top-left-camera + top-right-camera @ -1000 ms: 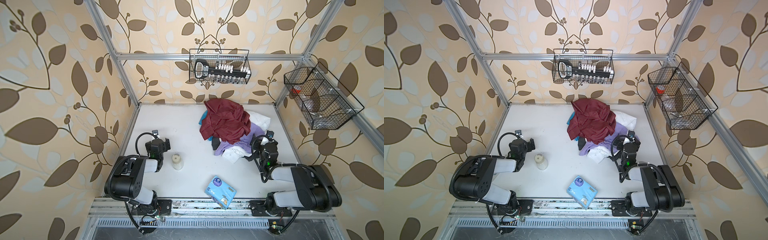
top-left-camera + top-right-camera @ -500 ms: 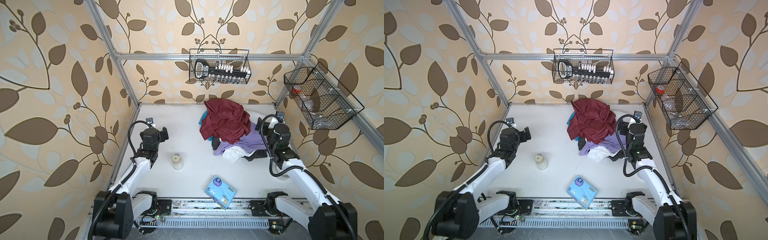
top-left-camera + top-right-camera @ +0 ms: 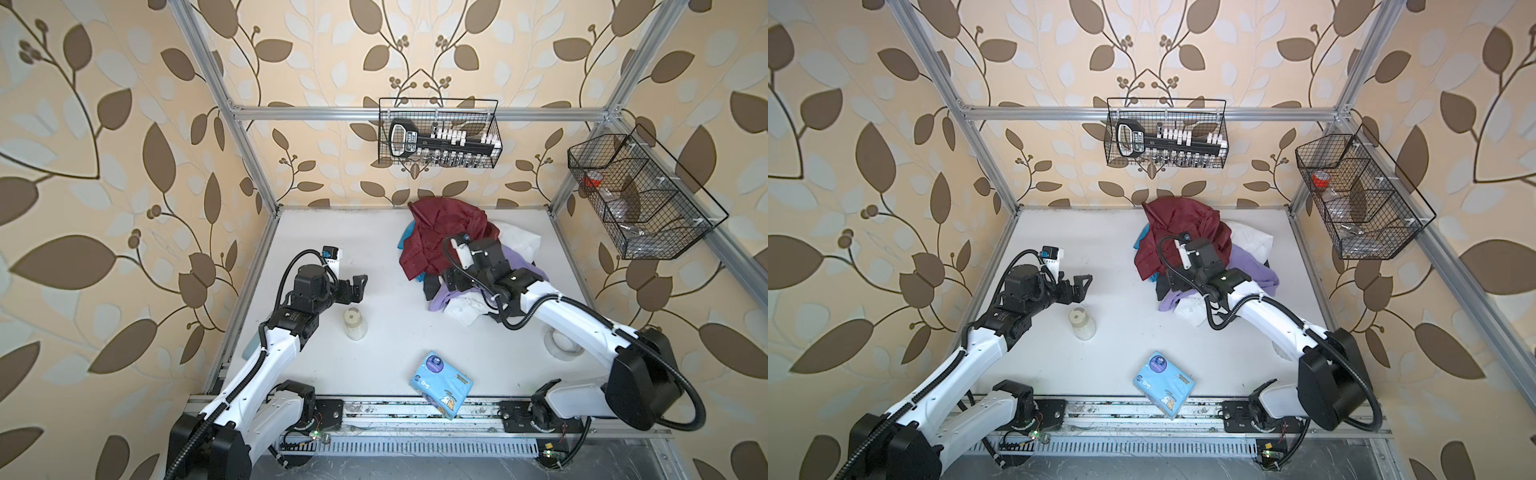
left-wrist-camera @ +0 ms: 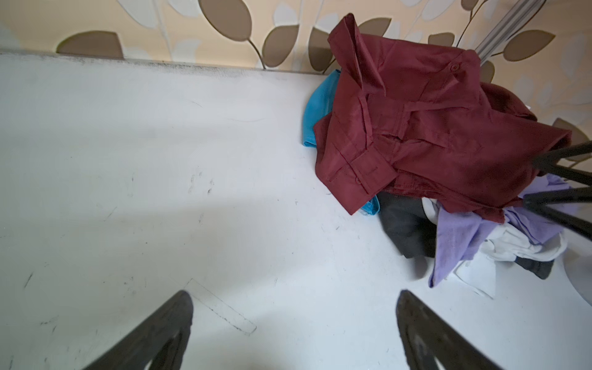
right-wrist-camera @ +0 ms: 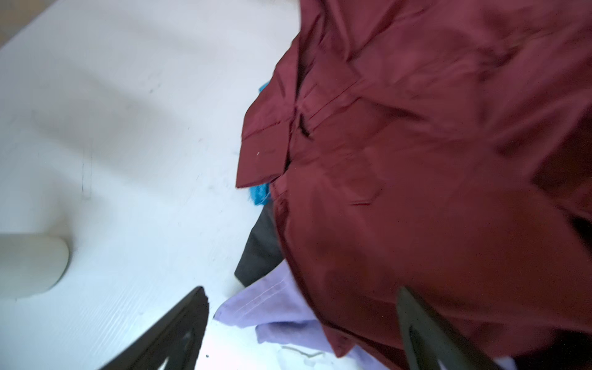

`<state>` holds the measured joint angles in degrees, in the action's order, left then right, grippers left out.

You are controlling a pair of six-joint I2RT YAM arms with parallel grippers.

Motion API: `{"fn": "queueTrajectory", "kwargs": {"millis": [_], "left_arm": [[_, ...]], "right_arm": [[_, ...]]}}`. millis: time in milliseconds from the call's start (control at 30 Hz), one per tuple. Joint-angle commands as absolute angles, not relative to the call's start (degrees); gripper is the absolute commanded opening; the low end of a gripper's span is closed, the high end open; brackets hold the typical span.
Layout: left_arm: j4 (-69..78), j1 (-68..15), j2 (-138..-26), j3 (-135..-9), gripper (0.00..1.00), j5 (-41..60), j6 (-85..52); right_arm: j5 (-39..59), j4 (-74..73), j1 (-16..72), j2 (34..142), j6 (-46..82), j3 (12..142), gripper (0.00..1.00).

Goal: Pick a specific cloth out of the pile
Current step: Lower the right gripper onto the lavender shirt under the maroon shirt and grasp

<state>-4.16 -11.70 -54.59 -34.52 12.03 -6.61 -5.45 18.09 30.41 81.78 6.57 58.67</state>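
The cloth (image 5: 272,307) lies low on the near side of the pile (image 3: 432,249), partly under the dark red garment (image 5: 416,160). Step: approach. My right gripper (image 5: 301,294) hovers over it, jaws spread, empty. Next: descend, pinch lavender only. My left gripper (image 4: 293,294): spread, idle.

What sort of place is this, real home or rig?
Probably a lab test cell dressed as a room: aluminium frame holding wallpaper panels, two robot arms mounted on a rail along the front of the table, wire baskets hung on the frame.
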Motion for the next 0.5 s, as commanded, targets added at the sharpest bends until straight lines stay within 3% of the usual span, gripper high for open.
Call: {"fn": "queueTrajectory", "kwargs": {"millis": [0, 200, 467], "left_arm": [[-5.27, -12.30, -54.95, -36.74, 0.99, 14.11, -6.03], [-5.37, -12.74, -54.80, -36.83, 0.99, 14.43, -5.48], [-5.45, -12.92, -54.76, -36.83, 0.99, 14.70, -5.30]], "right_arm": [[-4.13, 20.86, 32.16, 85.10, 6.86, 62.73, 0.90], [-6.10, 27.39, 35.29, 91.95, 6.85, 68.16, 0.84], [-8.04, 31.60, 36.50, 93.85, 9.00, 66.30, 0.66]]}}
